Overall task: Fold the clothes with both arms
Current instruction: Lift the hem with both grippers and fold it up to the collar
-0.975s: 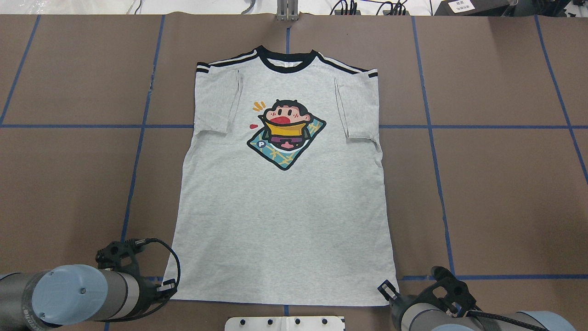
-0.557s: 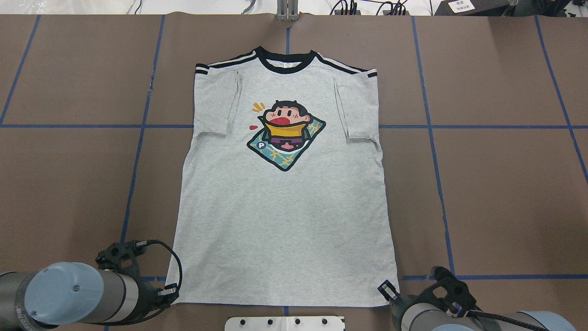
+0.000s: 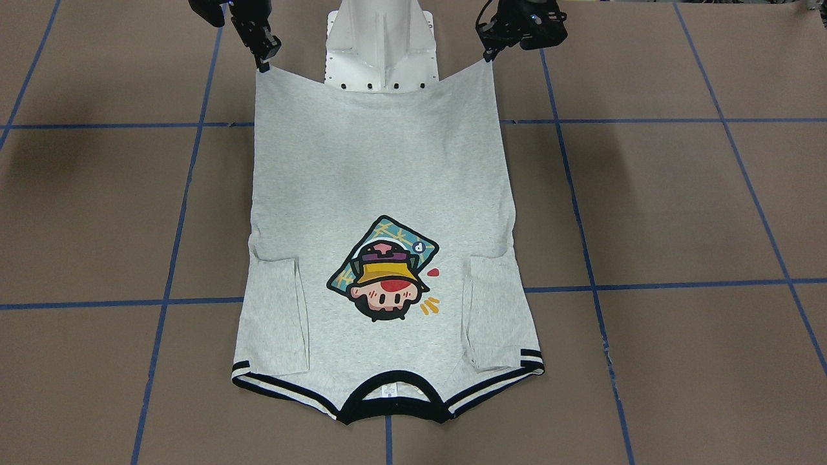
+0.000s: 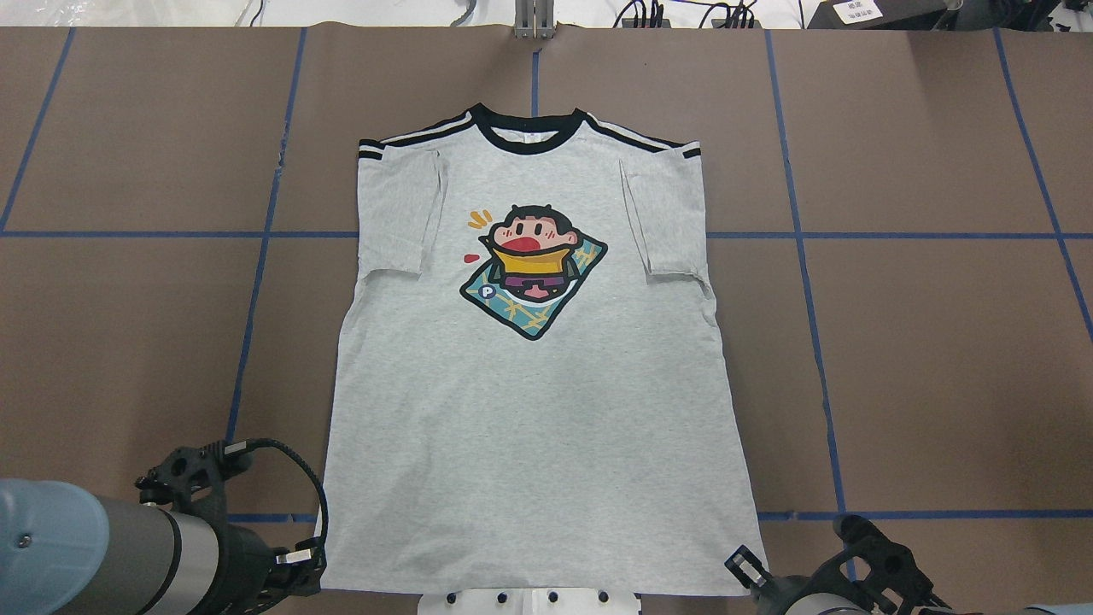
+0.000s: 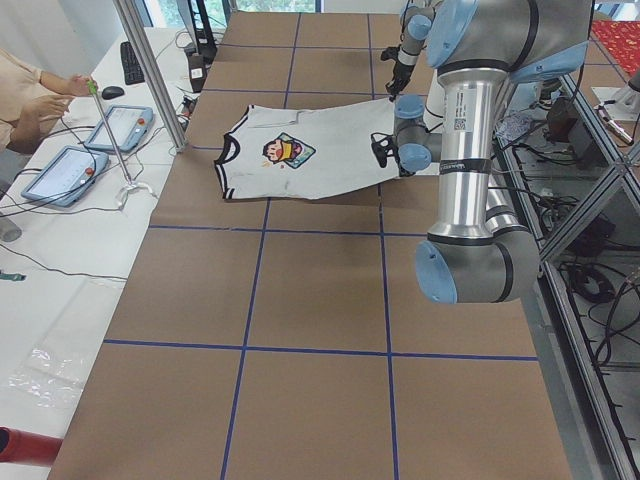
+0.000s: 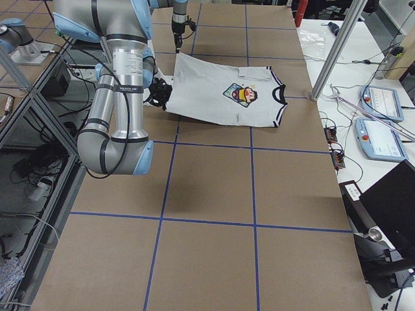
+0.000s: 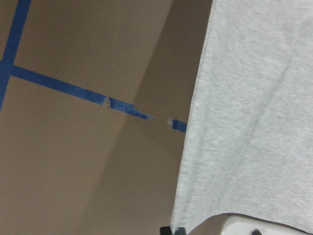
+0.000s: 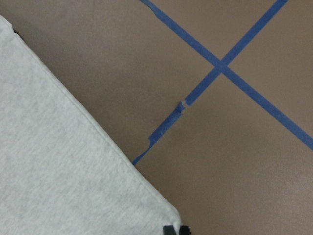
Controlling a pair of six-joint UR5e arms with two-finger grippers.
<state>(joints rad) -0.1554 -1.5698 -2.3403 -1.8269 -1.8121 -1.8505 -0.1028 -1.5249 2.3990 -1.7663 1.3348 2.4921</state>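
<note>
The light grey T-shirt (image 4: 529, 427) lies print side up on the brown table, collar (image 4: 528, 141) far from me and both sleeves folded inward. My left gripper (image 4: 309, 568) is shut on the near left hem corner, seen pinched at the bottom of the left wrist view (image 7: 174, 229). At the near right hem corner my right gripper (image 4: 748, 574) is shut too (image 8: 176, 229). From the front, both corners (image 3: 489, 59) (image 3: 261, 62) are raised, and the hem sags over the pedestal. The rest of the T-shirt (image 3: 381, 168) lies flat.
The white pedestal base (image 3: 381, 39) stands under the hem between my arms. Blue tape lines (image 4: 256, 273) grid the brown table. Beyond the table's far edge a person (image 5: 30, 90) sits by tablets (image 5: 120, 125), and a metal post (image 5: 150, 70) stands there.
Both grippers drew back toward my base with the hem corners. The whole T-shirt slid toward me, and its hem now reaches over the pedestal.
</note>
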